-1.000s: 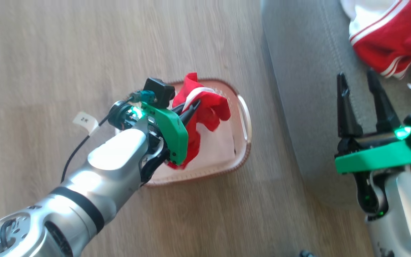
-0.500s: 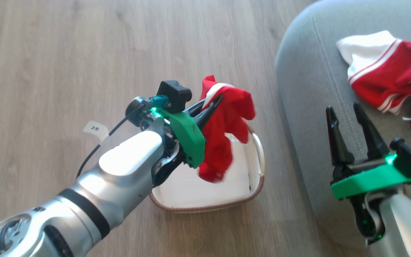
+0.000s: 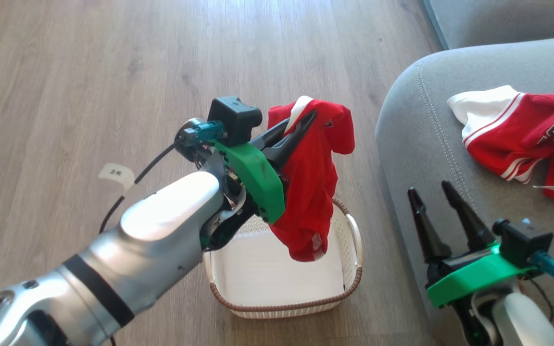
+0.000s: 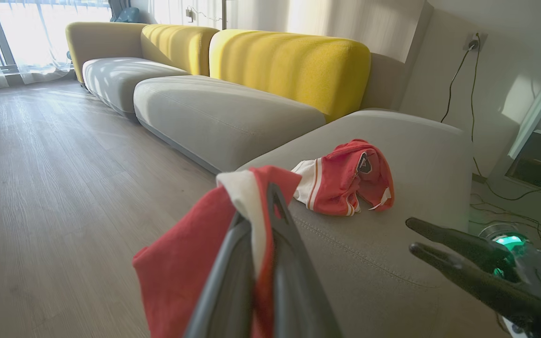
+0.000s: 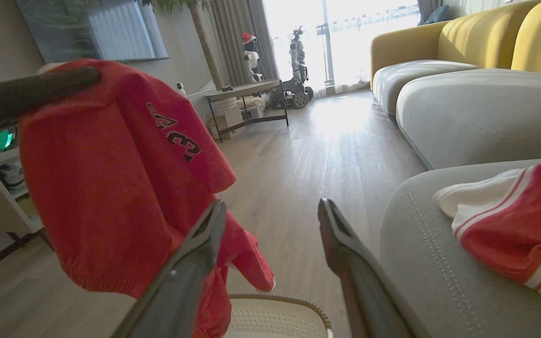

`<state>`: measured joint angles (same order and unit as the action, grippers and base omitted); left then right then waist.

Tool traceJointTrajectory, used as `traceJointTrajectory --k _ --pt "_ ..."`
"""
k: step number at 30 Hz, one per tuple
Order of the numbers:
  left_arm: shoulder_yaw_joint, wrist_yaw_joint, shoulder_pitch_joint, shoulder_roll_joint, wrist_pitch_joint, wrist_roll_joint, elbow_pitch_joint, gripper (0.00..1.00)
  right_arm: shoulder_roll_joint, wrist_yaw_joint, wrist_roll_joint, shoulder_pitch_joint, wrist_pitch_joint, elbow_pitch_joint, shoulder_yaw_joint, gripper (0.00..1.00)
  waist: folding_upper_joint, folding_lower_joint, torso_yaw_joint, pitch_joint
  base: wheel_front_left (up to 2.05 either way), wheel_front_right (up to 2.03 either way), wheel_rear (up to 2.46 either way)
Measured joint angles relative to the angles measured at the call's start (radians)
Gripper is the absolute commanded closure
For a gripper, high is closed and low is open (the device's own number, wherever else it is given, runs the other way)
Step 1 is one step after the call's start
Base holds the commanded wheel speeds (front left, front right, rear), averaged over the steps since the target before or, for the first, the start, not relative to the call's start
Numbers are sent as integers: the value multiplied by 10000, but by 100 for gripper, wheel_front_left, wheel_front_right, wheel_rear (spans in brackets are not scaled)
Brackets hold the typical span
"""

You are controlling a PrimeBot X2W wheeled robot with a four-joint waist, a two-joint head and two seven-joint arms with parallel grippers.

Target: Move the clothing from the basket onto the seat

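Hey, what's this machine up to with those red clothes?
The robot is moving laundry from a basket on the floor to the grey seat. Its left jaws are shut on a red garment, which hangs above the basket. A second red and white garment lies on the seat. The right jaws are open and empty, poised at the seat's edge.
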<state>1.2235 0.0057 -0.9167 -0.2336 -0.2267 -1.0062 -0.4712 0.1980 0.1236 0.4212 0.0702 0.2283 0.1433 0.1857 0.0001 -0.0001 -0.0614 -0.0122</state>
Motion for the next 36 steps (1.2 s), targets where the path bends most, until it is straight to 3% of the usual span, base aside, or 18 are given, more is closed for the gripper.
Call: traceJointTrajectory --k 14,21,27,36 --pt "-171 454 -657 -468 587 2 1158 100 284 0 90 -23 -81 -40 997 0 0 0 -43 62 0 0 0" --pt "-180 489 -680 -466 673 0 1300 100 708 0 -8 438 -399 -77 2646 0 0 0 -113 -105 0 0 0" --pt "-186 476 -1023 -437 685 0 1298 100 924 0 -65 1500 -616 566 3521 0 0 0 -25 -236 0 0 0" --pt "-284 460 -1078 -316 731 -13 1392 100 777 0 -230 2585 -696 2470 4543 0 0 1 135 -133 0 0 0"
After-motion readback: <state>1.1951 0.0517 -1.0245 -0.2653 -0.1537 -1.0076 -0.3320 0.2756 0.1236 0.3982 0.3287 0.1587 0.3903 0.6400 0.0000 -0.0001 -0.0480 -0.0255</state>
